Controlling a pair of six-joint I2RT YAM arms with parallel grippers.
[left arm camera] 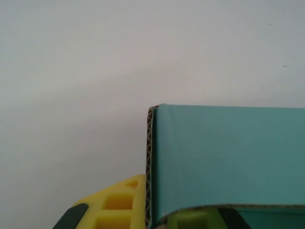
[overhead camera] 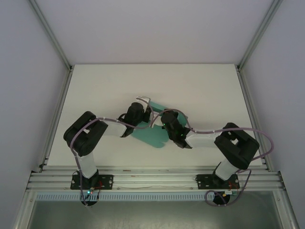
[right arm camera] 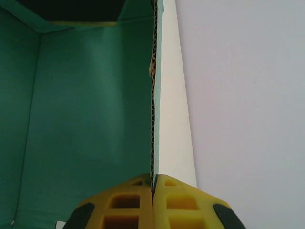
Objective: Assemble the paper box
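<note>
The paper box (overhead camera: 151, 137) is teal-green corrugated card, partly folded, lying mid-table between both arms. My left gripper (overhead camera: 144, 109) is shut on one upright panel of the paper box (left arm camera: 224, 157): one yellow finger (left arm camera: 119, 202) presses the outer side, and the other shows green-tinted behind the card. My right gripper (right arm camera: 153, 188) is shut on another wall, gripping its corrugated edge (right arm camera: 153, 119). Teal inner faces of the box (right arm camera: 90, 109) lie to the left of that wall, and its white outer face (right arm camera: 174, 129) lies to the right. In the top view my right gripper (overhead camera: 165, 122) sits over the card's right part.
The white table (overhead camera: 157, 81) stretches beyond the box. Metal frame posts (overhead camera: 52, 36) rise at the back corners, and an aluminium rail (overhead camera: 152, 179) runs along the near edge by the arm bases. Grey walls close off both sides.
</note>
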